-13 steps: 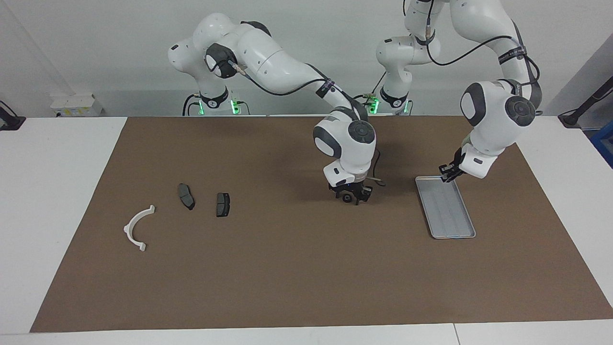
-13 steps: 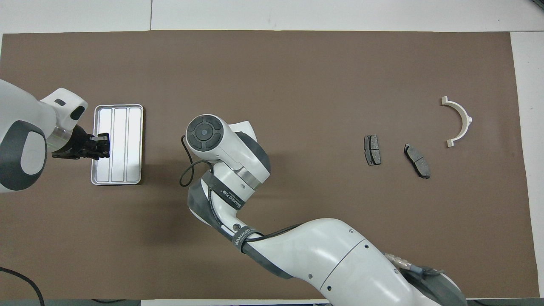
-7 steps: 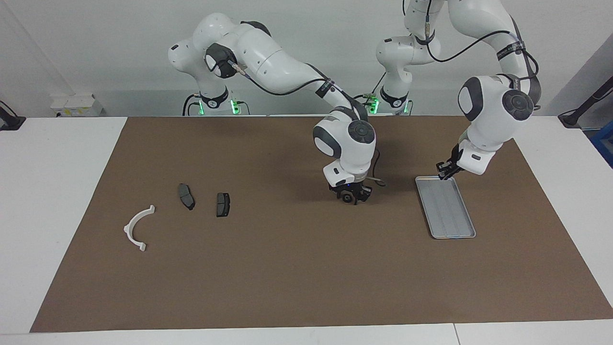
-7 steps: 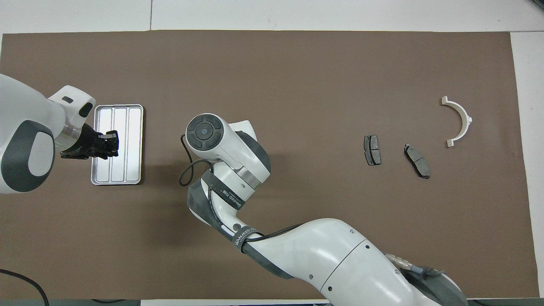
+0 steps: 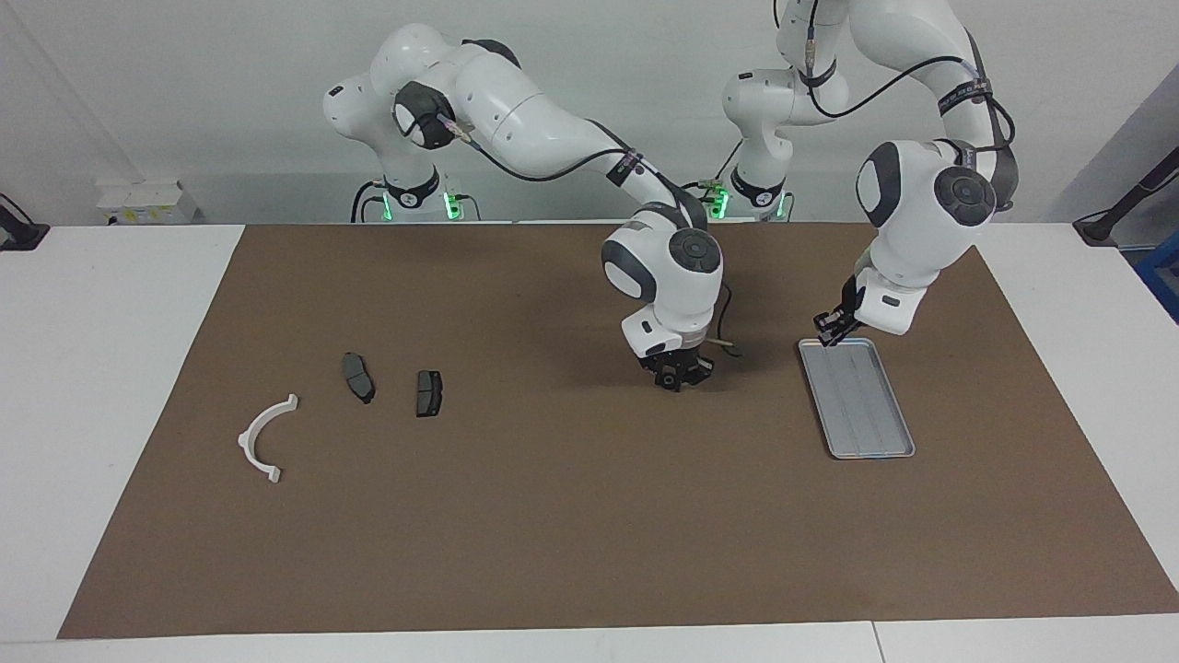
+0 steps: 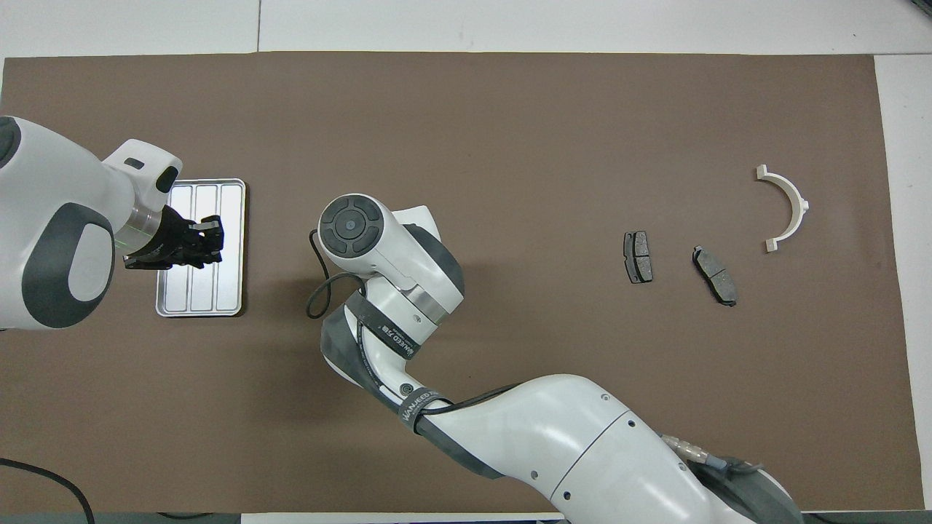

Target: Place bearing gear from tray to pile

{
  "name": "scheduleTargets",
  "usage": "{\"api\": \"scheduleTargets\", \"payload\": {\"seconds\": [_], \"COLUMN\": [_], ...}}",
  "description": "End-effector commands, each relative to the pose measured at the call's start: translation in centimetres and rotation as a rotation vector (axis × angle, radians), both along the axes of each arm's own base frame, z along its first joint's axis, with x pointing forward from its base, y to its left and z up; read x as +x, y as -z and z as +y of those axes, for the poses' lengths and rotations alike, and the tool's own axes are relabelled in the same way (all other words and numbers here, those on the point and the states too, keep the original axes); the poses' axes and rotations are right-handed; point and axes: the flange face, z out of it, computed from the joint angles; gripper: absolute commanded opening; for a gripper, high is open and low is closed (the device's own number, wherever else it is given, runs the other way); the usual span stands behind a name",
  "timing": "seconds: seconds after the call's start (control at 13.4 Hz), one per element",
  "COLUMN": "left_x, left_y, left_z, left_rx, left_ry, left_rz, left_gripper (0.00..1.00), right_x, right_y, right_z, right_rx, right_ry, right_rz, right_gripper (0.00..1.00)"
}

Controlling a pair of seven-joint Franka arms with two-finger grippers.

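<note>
Jaws shut on the left gripper [image 5: 829,331] over the tray [image 5: 866,414] rim; right gripper [image 5: 680,376] pinches a small dark part mid-worktop, pile [image 5: 359,378] well apart.

Silver-grey tray [image 5: 857,398] w/ lengthwise ribs. Plain brown mat [image 5: 589,516] on white table [image 5: 101,368]. White half-ring bracket [image 5: 264,438]. Two dark grey pads [image 5: 358,378], [image 5: 428,393], each w/ a thin line across. Arms white w/ dark grey joints; black grippers: left [image 5: 832,329], right [image 5: 679,377].
</note>
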Motion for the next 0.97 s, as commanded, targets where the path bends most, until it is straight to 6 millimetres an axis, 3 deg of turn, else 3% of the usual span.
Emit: {"api": "scheduleTargets", "payload": {"seconds": [0.0,0.15,0.37,0.45,0.67,0.82,0.9], "left_x": [0.1,0.2,0.2,-0.4,-2.4,-2.9,-3.0], "left_y": [-0.7,-0.7,-1.2,-1.3,0.3,4.6,6.5], "left_z": [-0.4,-0.8,-6.8,-10.2,-18.4,-23.7,-24.7], "left_rx": [-0.015,-0.033,-0.051,-0.053,-0.060,-0.055,-0.047], "left_ry": [-0.023,-0.054,-0.106,-0.122,-0.157,-0.190,-0.187], "left_rz": [0.012,0.004,-0.034,-0.055,-0.084,-0.096,-0.087], "left_gripper": [0.02,0.03,0.03,0.03,0.03,0.03,0.03], "right_x": [1.6,4.3,7.7,8.6,11.3,12.7,13.3], "right_y": [-2.4,-7.1,-14.1,-15.5,-17.0,-16.6,-15.7], "right_z": [-3.3,-8.3,-17.4,-20.8,-30.9,-36.3,-39.4], "right_rx": [-0.039,-0.038,-0.033,-0.040,-0.033,-0.027,-0.024], "right_ry": [0.014,-0.023,-0.146,-0.205,-0.359,-0.450,-0.491], "right_rz": [0.038,0.051,0.056,0.070,0.102,0.105,0.107], "right_gripper": [0.00,0.00,0.00,0.00,0.00,0.00,0.00]}}
